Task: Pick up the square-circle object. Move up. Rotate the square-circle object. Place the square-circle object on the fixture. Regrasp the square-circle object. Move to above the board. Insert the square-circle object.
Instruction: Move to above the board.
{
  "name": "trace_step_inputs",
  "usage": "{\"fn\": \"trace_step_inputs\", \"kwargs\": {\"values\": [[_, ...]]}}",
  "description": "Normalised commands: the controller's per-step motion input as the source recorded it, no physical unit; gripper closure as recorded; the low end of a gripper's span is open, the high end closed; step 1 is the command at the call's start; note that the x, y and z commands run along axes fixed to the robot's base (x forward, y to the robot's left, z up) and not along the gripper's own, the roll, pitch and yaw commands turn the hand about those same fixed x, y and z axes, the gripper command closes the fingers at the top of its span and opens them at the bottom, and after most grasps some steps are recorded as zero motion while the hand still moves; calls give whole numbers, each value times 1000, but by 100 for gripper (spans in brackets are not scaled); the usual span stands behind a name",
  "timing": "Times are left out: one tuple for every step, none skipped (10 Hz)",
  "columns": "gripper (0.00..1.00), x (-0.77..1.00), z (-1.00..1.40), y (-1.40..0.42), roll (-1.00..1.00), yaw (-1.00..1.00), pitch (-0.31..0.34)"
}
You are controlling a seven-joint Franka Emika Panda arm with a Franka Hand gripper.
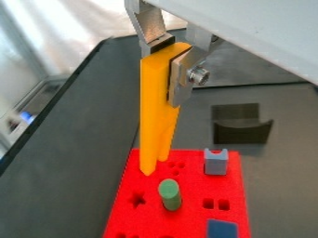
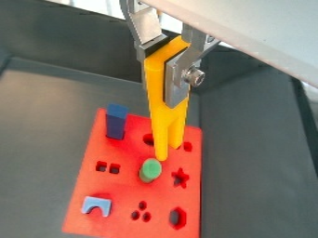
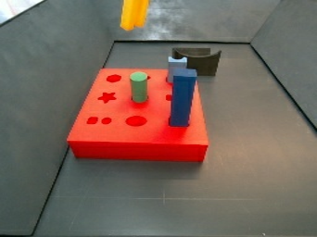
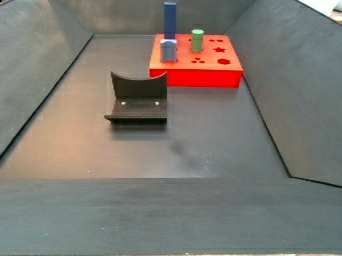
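Note:
In both wrist views my gripper (image 1: 168, 58) (image 2: 168, 60) is shut on the upper end of the yellow-orange square-circle object (image 1: 155, 121) (image 2: 165, 112). The object hangs upright with its two prongs pointing down over the red board (image 1: 130, 200) (image 2: 125, 186). In a side view only the object's lower end (image 3: 133, 12) shows at the top edge, well above the board (image 3: 136, 137). The gripper itself is out of that frame. The dark fixture (image 1: 236, 125) (image 3: 198, 60) (image 4: 136, 100) stands on the floor beside the board, with nothing on it.
On the board stand a tall blue peg (image 3: 183, 97) (image 2: 114, 121), a green cylinder (image 3: 140, 87) (image 1: 168, 193) and a small blue arch piece (image 2: 96, 205). Several cut-out holes show in its top face. Dark sloping walls enclose the floor (image 4: 187, 150).

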Motion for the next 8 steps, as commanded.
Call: {"fn": "trace_step_inputs", "kwargs": {"values": [[100, -75, -1, -18, -191, 1000, -234], [100, -70, -3, -6, -178, 1000, -261], [100, -66, 0, 5, -159, 1000, -295], [100, -65, -4, 14, -141, 1000, -324], [100, -58, -5, 11, -120, 1000, -363], [100, -55, -3, 14, -100, 1000, -396], [100, -54, -5, 11, -74, 861, -366], [100, -46, -4, 9, -29, 435, -228]]}}
